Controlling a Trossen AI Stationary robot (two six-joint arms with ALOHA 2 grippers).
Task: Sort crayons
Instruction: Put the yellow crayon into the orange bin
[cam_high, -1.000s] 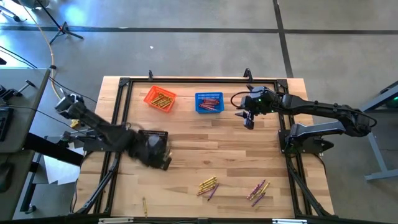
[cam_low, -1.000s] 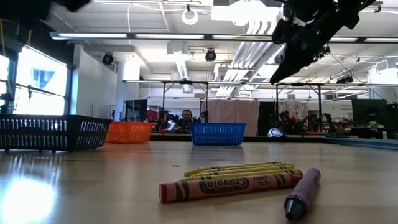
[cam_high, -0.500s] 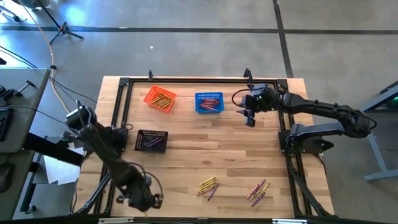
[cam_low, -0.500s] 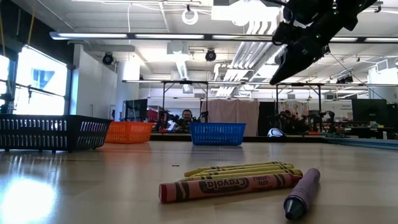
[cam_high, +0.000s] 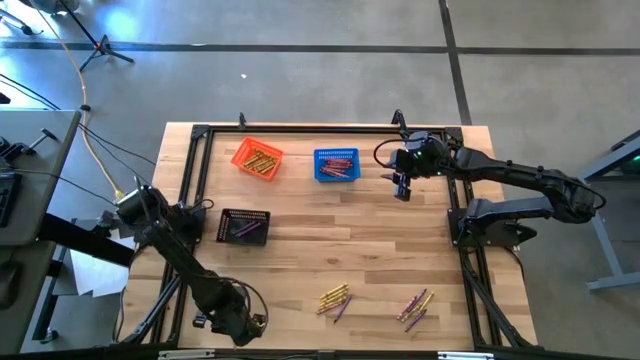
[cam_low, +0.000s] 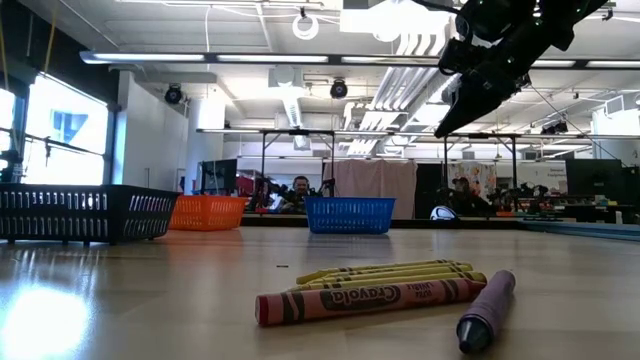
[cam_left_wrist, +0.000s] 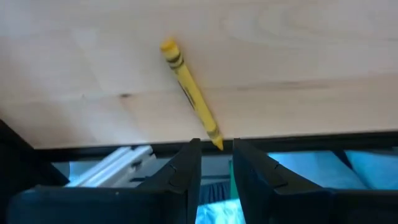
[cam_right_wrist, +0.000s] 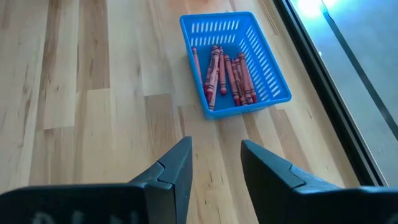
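Now the left gripper (cam_left_wrist: 211, 165), fingers narrowly parted and empty, hangs just over a lone yellow crayon (cam_left_wrist: 189, 93). Well away from that crayon, the right gripper (cam_right_wrist: 214, 165) hovers open beside the blue basket (cam_right_wrist: 273, 65).

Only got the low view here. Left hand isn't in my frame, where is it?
Observer: The left hand is at the table's near edge, open, its fingers lined up with the end of a lone yellow crayon.
Operator: Blue basket contents?
Observer: The blue basket holds only red crayons.
Operator: And the black one?
Observer: The black basket holds purple crayons.
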